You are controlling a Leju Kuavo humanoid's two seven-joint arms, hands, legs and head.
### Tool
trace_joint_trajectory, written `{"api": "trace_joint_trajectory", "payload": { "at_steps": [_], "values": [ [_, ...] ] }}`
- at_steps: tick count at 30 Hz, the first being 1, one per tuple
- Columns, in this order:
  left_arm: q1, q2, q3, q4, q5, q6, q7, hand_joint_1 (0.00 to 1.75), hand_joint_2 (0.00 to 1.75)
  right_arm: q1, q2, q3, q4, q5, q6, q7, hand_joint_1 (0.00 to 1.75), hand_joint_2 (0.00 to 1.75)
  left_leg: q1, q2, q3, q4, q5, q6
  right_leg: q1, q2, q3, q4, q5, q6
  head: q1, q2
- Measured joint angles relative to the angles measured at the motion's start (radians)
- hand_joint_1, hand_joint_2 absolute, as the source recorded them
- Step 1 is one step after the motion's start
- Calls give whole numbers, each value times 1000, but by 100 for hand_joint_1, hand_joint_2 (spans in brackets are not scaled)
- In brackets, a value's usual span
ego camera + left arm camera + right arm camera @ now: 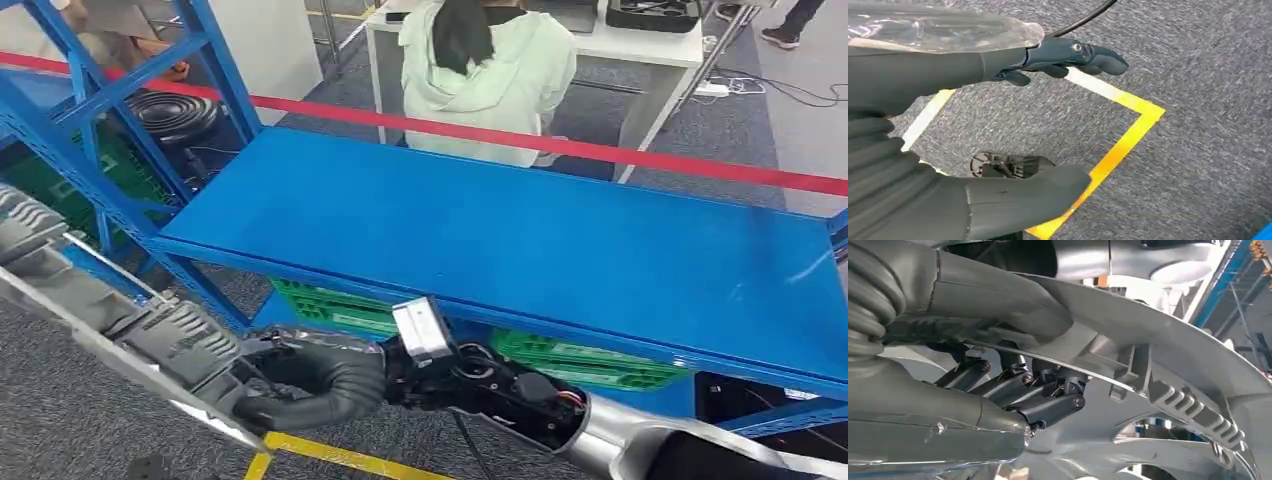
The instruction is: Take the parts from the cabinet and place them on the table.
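While the right hand [325, 385] clamps curled fingers [1048, 409] on the silver wheel cover [150, 330], lower left in the head view, and the left hand [948, 75] hangs spread and empty, carry level, clear of the blue shelf [520, 230].

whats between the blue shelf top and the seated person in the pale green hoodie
A red barrier strip runs across between the blue shelf top and the person; the head view shows it.
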Motion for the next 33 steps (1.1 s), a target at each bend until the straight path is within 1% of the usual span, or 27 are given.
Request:
{"api": "trace_joint_trajectory", "payload": {
  "at_steps": [11,15,19,21,25,30,31,33],
  "values": [
    [11,-4,26,0,18,-11,-3,0,175,0,-23,27,-8,-2,-3,-6,175,175,0,0,0,0,0,0,0,0,-1,0,0,0,0,0],
    [14,-4,29,0,21,-13,17,0,175,0,-27,30,-8,-6,6,-11,175,175,0,0,0,0,0,0,0,0,0,0,0,0,0,0],
    [21,-4,33,0,30,-42,42,0,175,-2,-30,35,-6,-25,4,-18,175,175,0,0,0,0,0,0,0,0,0,0,0,0,0,0],
    [27,-4,35,0,37,-46,51,0,175,-3,-30,34,-3,-41,-4,-22,175,175,0,0,0,0,0,0,0,0,0,0,0,0,0,0],
    [41,-2,39,0,47,-47,48,0,175,-7,-32,25,10,-55,-31,-24,175,175,0,0,0,0,0,0,0,0,0,0,0,0,0,0],
    [44,-2,39,0,49,-47,48,0,175,-8,-32,23,12,-55,-38,-25,175,175,0,0,0,0,0,0,0,0,0,0,0,0,0,0],
    [53,1,46,0,54,-44,36,0,175,-8,-37,8,23,-52,-82,-24,175,175,0,0,0,0,0,0,0,0,0,0,0,0,0,0],
    [58,5,55,0,55,-44,31,0,175,-8,-43,-8,33,-50,-115,-24,175,175,0,0,0,0,0,0,0,0,0,0,0,0,0,0]
  ]
}}
